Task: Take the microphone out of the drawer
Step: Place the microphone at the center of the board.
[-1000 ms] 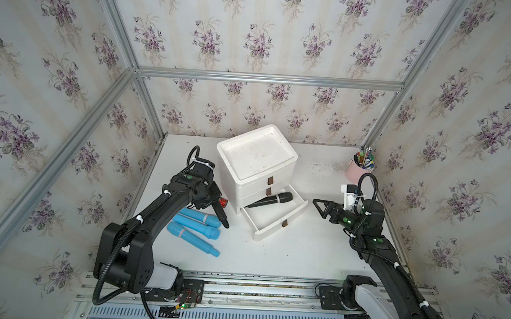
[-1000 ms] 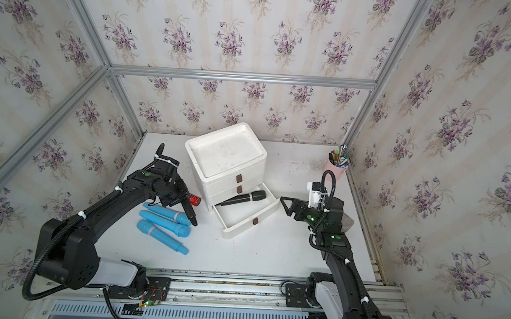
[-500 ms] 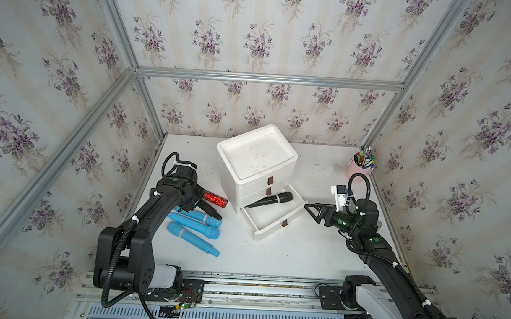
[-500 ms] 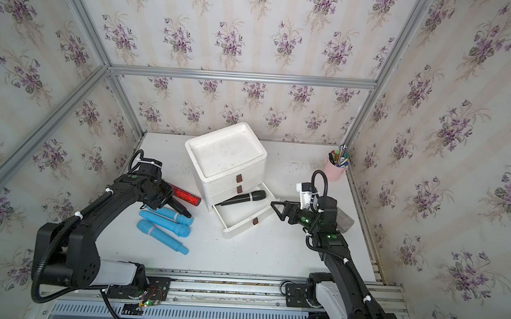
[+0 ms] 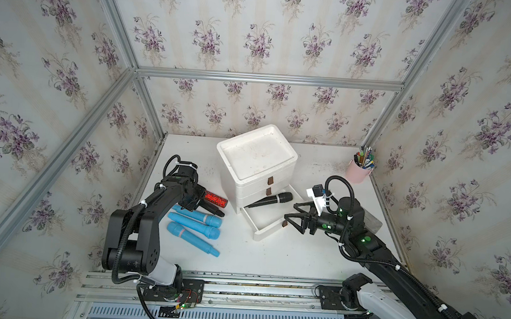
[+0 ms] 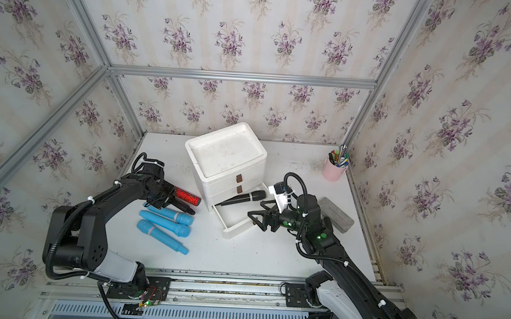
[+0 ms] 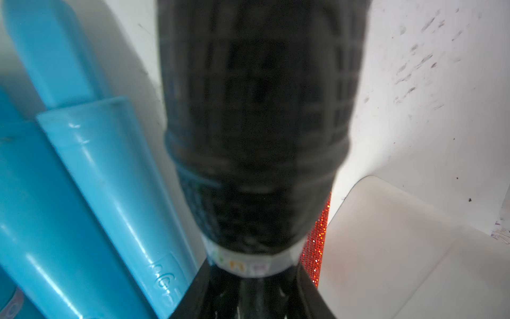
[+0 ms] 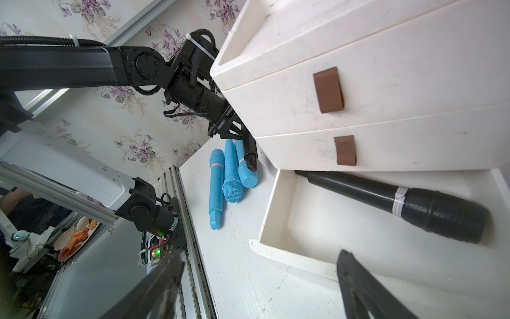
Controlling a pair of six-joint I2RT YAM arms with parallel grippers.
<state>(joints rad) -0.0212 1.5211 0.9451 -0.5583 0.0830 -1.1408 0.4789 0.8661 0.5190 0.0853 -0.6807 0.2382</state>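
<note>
A black microphone lies slantwise in the open bottom drawer of the white drawer unit. Its head rests near the drawer's right side. My right gripper is open and empty, just outside the drawer's front corner. Left of the unit, my left gripper is shut on a second black microphone with a white band, low over the table.
A red glitter microphone lies against the unit's left side. Three blue microphones lie in a row in front of it. A pink pen cup stands at the back right. A grey block lies behind my right arm.
My right gripper has moved left, up to the drawer's front corner. My left wrist has drawn back to the left and turned, so its held microphone now points right.
</note>
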